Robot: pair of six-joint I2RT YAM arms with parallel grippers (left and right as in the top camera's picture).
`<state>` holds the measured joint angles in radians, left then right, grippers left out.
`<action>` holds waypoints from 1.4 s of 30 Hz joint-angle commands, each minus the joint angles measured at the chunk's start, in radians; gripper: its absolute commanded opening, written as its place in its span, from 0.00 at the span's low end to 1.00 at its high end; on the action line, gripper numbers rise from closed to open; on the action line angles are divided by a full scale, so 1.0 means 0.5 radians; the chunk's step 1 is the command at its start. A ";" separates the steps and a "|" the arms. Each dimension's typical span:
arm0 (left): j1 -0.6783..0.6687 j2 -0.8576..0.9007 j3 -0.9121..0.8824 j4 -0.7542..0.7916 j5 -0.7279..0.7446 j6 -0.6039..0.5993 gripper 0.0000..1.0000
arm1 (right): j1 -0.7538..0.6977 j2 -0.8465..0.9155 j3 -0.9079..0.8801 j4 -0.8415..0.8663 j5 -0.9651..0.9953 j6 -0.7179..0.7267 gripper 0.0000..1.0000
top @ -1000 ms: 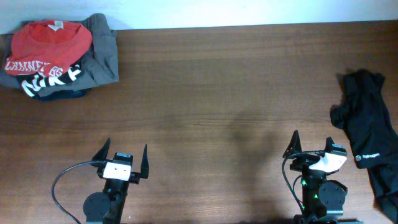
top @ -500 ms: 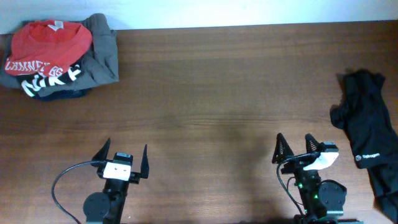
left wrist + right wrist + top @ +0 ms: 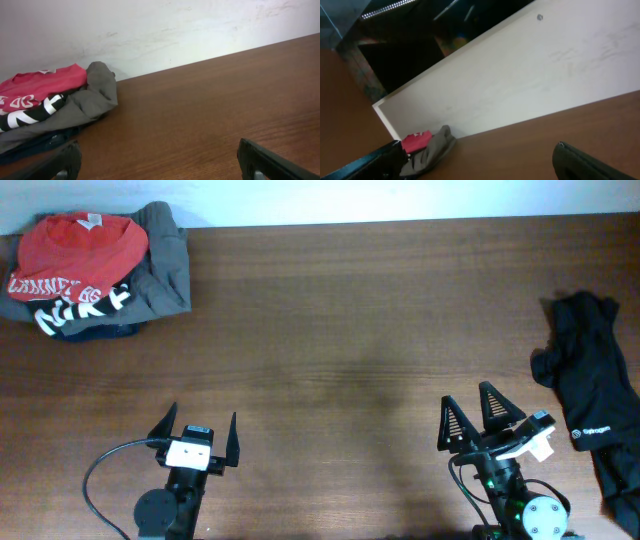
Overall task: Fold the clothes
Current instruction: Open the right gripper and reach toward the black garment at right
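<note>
The clothes, one crumpled black garment (image 3: 588, 385) with a small white logo (image 3: 588, 432), lie at the table's right edge in the overhead view; neither wrist view shows them. My right gripper (image 3: 466, 396) stands open and empty near the front edge, left of the garment and apart from it, angled toward the back left. My left gripper (image 3: 203, 415) is open over bare wood at the front left. In the wrist views, the left gripper (image 3: 162, 167) and the right gripper (image 3: 480, 170) each show wide-apart fingers with nothing between them.
A pile sits at the back left corner: a red shirt with white lettering (image 3: 80, 245) on a grey garment (image 3: 165, 270) and a dark one with white letters (image 3: 85, 310). The pile (image 3: 75, 102) shows in both wrist views, and a white wall (image 3: 175, 30) stands behind the table.
My right gripper has swung round to the left and tilted, its fingers now pointing toward the back left. The left arm and the clothes have not moved.
</note>
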<state>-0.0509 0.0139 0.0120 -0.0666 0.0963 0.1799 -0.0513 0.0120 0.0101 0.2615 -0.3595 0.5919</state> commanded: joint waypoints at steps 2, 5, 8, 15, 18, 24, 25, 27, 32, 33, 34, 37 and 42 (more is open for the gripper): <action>0.012 -0.004 -0.006 -0.011 -0.016 0.018 0.99 | 0.010 0.018 0.061 -0.039 0.040 -0.023 0.99; 0.012 -0.004 -0.006 -0.011 -0.015 0.018 0.99 | 0.010 0.100 0.195 -0.172 0.133 -0.129 0.98; 0.012 -0.004 -0.006 -0.011 -0.015 0.018 0.99 | 0.010 0.273 0.427 -0.388 0.256 -0.327 0.98; 0.012 -0.004 -0.006 -0.011 -0.015 0.018 0.99 | 0.006 0.980 1.166 -1.003 0.963 -0.649 0.99; 0.012 -0.004 -0.006 -0.011 -0.015 0.018 0.99 | -0.071 1.425 1.589 -1.427 1.395 -0.690 0.98; 0.012 -0.004 -0.006 -0.011 -0.016 0.018 0.99 | -0.772 2.212 2.211 -1.915 1.025 -0.690 0.98; 0.012 -0.004 -0.006 -0.011 -0.016 0.018 0.99 | -0.872 2.294 2.237 -1.933 0.946 -0.690 0.99; 0.012 -0.004 -0.006 -0.011 -0.015 0.018 0.99 | -1.046 2.425 2.250 -1.947 0.814 -0.689 0.99; 0.012 -0.004 -0.006 -0.011 -0.015 0.018 0.99 | -1.391 2.695 2.249 -1.968 0.632 -0.689 0.99; 0.012 -0.004 -0.006 -0.011 -0.015 0.018 0.99 | -1.448 2.741 2.249 -1.966 0.628 -0.690 0.98; 0.012 -0.004 -0.006 -0.011 -0.016 0.018 0.99 | -1.502 2.784 2.249 -1.959 0.629 -0.690 0.98; 0.012 -0.004 -0.006 -0.011 -0.016 0.018 0.99 | -1.649 2.902 2.249 -1.904 0.628 -0.693 0.99; 0.012 -0.004 -0.006 -0.011 -0.015 0.018 0.99 | -1.877 3.059 2.249 -1.807 0.591 -0.735 0.99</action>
<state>-0.0509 0.0158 0.0120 -0.0677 0.0929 0.1799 -0.9314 1.5066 1.1240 -0.6552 -0.0303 0.2489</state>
